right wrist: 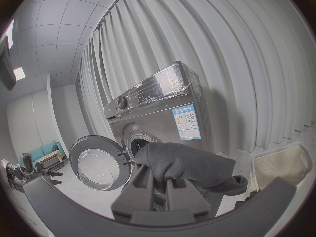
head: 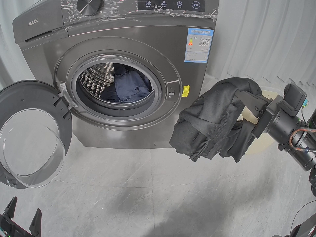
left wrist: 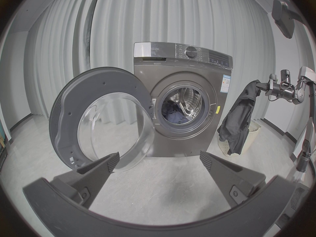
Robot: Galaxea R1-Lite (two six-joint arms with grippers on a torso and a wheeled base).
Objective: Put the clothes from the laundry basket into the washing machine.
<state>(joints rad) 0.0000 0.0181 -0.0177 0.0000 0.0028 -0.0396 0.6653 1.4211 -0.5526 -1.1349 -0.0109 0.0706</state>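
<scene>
Dark garment (head: 210, 122) | clamped by right gripper (right wrist: 159, 185), draped over its fingers, hanging off the floor between laundry basket (right wrist: 279, 171) and washing machine (head: 131, 33) | door (head: 29, 132) swung wide, judged to free the drum; blue clothes (head: 130, 86) inside | left gripper (left wrist: 158, 155) spread, empty, low near door, out of the way

We find blue clothes (head: 130, 86) inside the grey metal washing machine (head: 131, 33); round glass door (head: 29, 132) left of it, black fabric garment (head: 210, 119) and cream plastic basket (right wrist: 286, 163) right.

Pale pleated curtain (right wrist: 230, 66), grey tiled floor (head: 131, 188), teal sofa (right wrist: 46, 148), panelled ceiling (right wrist: 56, 27)
</scene>
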